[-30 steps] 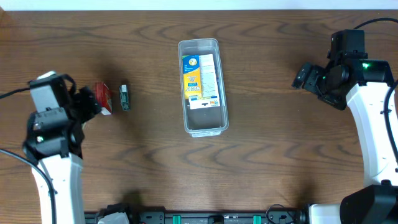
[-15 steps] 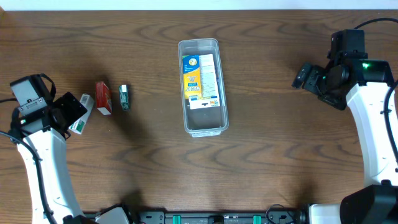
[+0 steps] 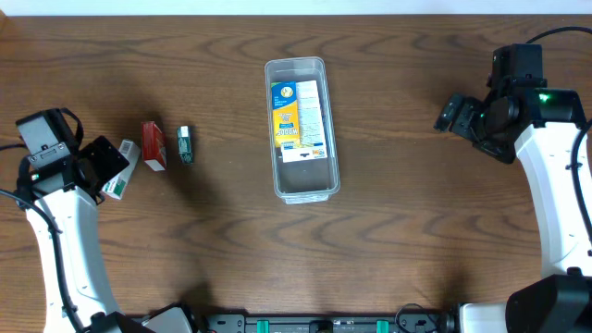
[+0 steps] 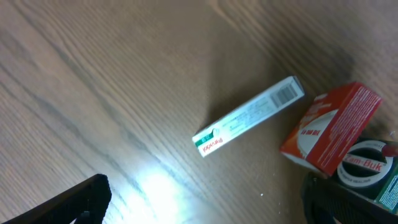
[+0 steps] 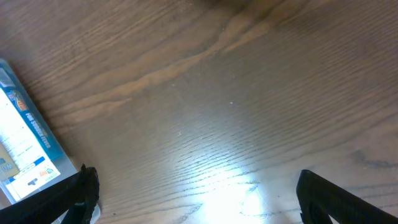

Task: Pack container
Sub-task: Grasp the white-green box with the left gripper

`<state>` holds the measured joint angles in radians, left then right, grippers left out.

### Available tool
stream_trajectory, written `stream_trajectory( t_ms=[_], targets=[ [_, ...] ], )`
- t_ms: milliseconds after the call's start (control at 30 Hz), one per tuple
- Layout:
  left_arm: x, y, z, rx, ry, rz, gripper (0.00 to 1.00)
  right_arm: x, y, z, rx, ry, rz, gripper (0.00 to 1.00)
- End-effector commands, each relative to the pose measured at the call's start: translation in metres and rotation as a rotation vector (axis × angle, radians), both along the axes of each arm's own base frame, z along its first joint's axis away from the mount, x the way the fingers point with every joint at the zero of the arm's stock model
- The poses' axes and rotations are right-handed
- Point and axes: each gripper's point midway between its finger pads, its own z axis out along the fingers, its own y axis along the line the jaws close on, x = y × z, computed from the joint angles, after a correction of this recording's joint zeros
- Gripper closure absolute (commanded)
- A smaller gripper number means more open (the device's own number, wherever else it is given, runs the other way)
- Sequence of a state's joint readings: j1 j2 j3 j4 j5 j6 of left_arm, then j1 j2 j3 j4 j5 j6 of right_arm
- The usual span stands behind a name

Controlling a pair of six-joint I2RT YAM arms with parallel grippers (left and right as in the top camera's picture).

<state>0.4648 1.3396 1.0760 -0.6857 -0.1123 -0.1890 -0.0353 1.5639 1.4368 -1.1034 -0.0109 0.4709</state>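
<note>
The container [image 3: 274,176] is a clear, long bin at the table's middle. It holds a white, yellow and blue box [image 3: 300,118]. Its edge and the box show at the left of the right wrist view [image 5: 18,143]. At the left lie a red box [image 3: 153,145], a small green item [image 3: 185,144] and a white-green box [image 3: 121,172]. The left wrist view shows the white-green box [image 4: 249,116], the red box [image 4: 331,127] and the green item [image 4: 367,171]. My left gripper [image 3: 100,165] [image 4: 205,205] is open and empty, just left of the white-green box. My right gripper [image 3: 450,113] [image 5: 205,199] is open and empty, right of the container.
Dark wooden table [image 3: 407,240] with a pale strip along its far edge [image 3: 296,6]. Black cables run by both arms at the left and right sides.
My left arm has drawn back to the left, uncovering the white-green box on the table beside the red box. The right arm has not moved.
</note>
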Motion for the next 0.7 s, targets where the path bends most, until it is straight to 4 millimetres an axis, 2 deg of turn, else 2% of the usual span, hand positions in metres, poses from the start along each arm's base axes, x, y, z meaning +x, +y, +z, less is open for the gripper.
stream_trajectory(
  t_ms=[0, 100, 167, 233, 467, 533, 667],
  targets=[
    [0.010, 0.009, 0.009, 0.048, -0.022, -0.019, 0.01, 0.000, -0.002, 0.004, 0.003, -0.011, -0.013, 0.01],
    [0.022, 0.015, 0.012, 0.104, -0.026, -0.091, 0.01, 0.000, -0.002, 0.004, 0.003, -0.011, -0.013, 0.01],
    [0.027, 0.018, 0.006, 0.143, 0.018, -0.178, 0.07, 0.000, -0.002, 0.004, 0.003, -0.011, -0.013, 0.01],
    [0.028, 0.015, -0.007, 0.133, 0.067, -0.236, 0.08, 0.000, -0.002, 0.004, 0.003, -0.011, -0.013, 0.01],
    [0.027, 0.012, -0.053, 0.045, 0.183, -0.265, 0.09, 0.000, -0.002, 0.004, 0.003, -0.011, -0.013, 0.01],
    [0.030, 0.005, -0.064, 0.005, 0.193, -0.315, 0.14, 0.000, -0.002, 0.004, 0.003, -0.011, -0.013, 0.01],
    [0.036, -0.006, -0.078, -0.055, 0.191, -0.376, 0.14, 0.000, -0.002, 0.004, 0.003, -0.011, -0.013, 0.01]
  ],
)
